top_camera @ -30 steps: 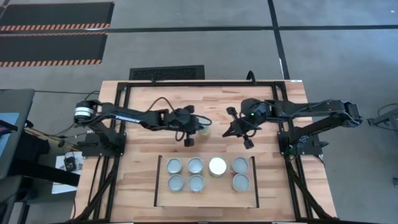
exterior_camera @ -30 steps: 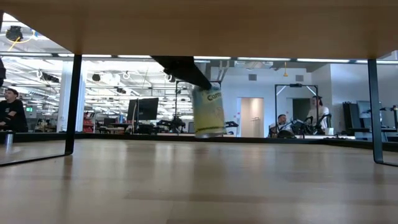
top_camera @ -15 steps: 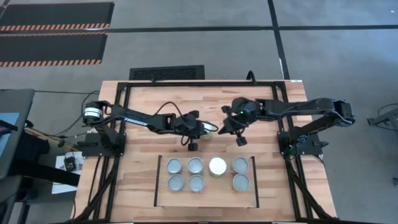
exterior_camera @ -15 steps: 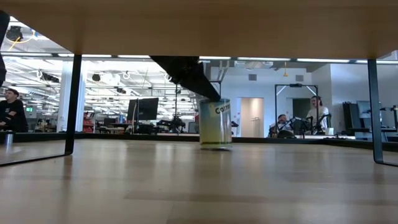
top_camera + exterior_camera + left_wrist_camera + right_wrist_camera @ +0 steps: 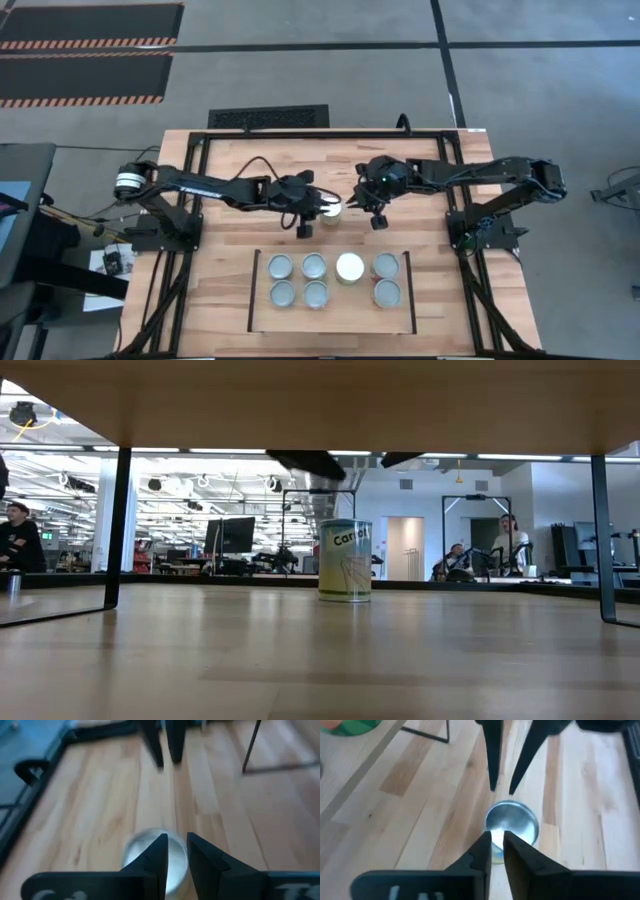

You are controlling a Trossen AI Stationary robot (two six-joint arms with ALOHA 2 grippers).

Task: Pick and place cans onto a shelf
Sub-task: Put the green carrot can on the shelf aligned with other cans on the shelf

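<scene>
One can (image 5: 330, 212) with a yellow-green label stands upright on its base on the table (image 5: 230, 170), just beyond the shelf (image 5: 350, 292); it also shows in the low view (image 5: 345, 560). My left gripper (image 5: 318, 207) hovers above it on its left. My right gripper (image 5: 360, 200) hovers above it on its right. In the wrist views, each pair of fingers (image 5: 176, 840) (image 5: 496, 836) stands a narrow gap apart over the can's top (image 5: 512, 820), touching nothing. Several cans (image 5: 314, 265) stand on the shelf, one white-topped (image 5: 349, 267).
A black tubular frame (image 5: 300, 133) runs around the table's far part. The shelf's black rails (image 5: 250, 290) edge the panel. The shelf has a free spot in its near row, third from the left. People and desks show in the room beyond (image 5: 15, 535).
My left gripper has lowered the can, which hung tilted and clear of the table, until it stands upright on the wood. It has let go and risen off it. My right gripper has gone toward the table's left edge, up to the can.
</scene>
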